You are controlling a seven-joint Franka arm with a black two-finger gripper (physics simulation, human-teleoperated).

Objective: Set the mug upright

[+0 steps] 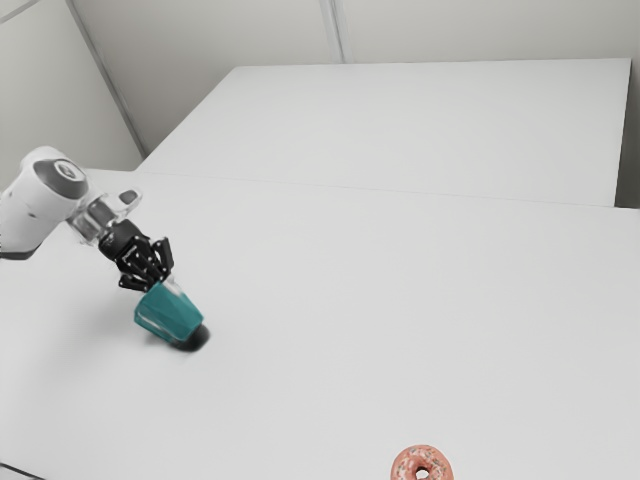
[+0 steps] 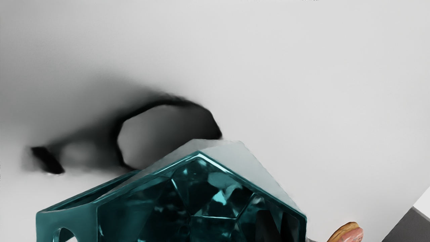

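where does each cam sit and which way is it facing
Exterior view: beside the arm, looking down across the table at the tilted mug; the arm enters from the view's left, ending in the tool.
Wrist view: mounted on the arm near the tool, looking into the mug's open mouth and at the table beyond; dark shapes inside the mug may be the tool.
Both share the mug, donut and table.

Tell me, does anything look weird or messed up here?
The teal mug looks odd: it's tipped at a slant below the gripper instead of standing straight. The dark patch beside it is probably shadow.
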